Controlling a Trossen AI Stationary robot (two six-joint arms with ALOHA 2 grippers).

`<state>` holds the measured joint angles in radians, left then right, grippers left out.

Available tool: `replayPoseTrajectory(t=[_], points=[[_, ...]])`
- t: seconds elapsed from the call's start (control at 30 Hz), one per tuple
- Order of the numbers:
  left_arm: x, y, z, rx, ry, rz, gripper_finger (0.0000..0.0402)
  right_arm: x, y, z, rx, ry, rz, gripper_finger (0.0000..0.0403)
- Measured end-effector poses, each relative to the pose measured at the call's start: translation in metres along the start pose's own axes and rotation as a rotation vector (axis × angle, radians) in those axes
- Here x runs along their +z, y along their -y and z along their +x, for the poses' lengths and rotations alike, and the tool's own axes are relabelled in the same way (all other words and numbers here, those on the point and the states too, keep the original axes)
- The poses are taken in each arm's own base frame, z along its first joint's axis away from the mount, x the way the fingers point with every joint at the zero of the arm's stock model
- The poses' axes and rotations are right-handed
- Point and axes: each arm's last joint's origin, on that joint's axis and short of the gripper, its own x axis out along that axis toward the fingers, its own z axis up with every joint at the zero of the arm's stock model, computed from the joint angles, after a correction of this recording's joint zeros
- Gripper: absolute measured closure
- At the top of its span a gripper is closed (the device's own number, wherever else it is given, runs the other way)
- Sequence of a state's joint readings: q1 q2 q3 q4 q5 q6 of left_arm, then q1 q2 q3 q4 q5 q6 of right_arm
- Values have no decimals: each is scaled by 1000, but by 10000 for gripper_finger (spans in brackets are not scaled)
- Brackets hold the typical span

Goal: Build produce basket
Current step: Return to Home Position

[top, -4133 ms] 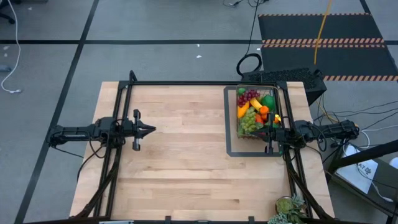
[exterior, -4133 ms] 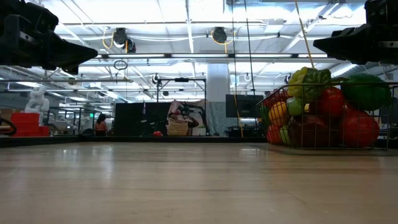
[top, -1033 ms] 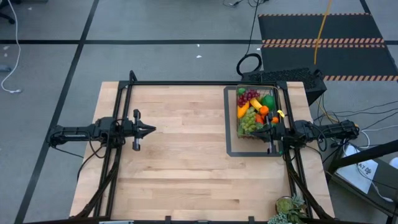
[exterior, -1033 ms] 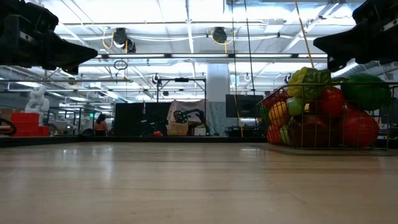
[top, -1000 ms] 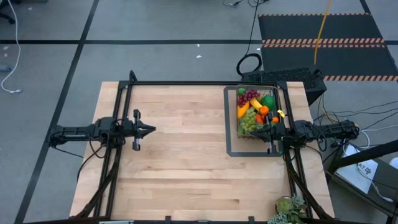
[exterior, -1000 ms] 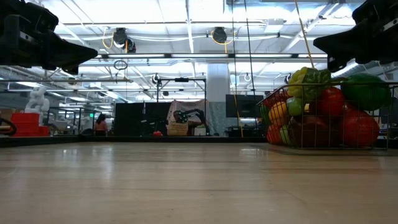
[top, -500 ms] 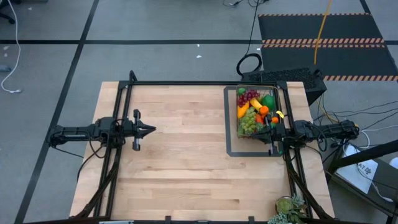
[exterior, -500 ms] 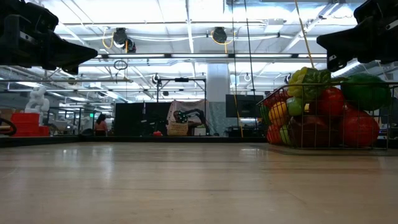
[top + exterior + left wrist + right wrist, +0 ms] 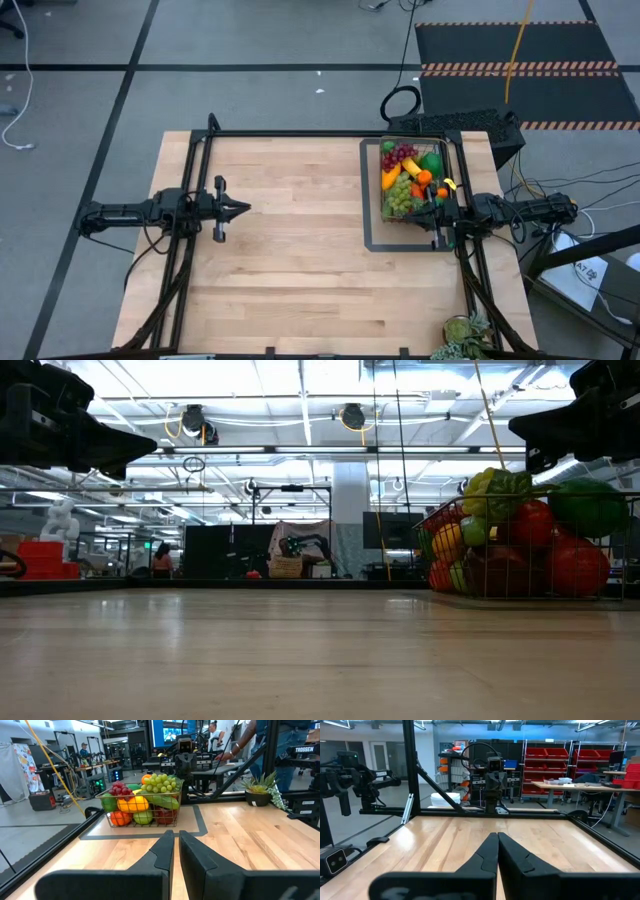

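My high camera looks straight down from far above on the whole surface point(image 9: 300, 260), and the low one sits at surface height, looking level across it into the room. My wrist cameras look forward, close past my left gripper point(image 9: 176, 834) and right gripper point(image 9: 496, 836), facing each other across the surface. The basket point(image 9: 115, 796) shows in the high, low and left wrist views.

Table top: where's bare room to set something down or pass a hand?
Bare wood lies between the left gripper and the tray frame, and from there to the potted plant's edge. Crowded where the full basket sits in that frame, right gripper at its edge.
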<state>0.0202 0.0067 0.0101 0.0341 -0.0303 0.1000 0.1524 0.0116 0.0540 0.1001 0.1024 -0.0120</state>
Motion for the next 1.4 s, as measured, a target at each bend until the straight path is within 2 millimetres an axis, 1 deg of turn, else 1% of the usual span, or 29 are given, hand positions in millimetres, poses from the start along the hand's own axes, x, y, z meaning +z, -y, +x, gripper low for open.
replayPoseTrajectory(t=[1.4], points=[[0, 0, 0, 0, 0, 0, 371, -1, 0, 1, -3, -15, -1, 403]])
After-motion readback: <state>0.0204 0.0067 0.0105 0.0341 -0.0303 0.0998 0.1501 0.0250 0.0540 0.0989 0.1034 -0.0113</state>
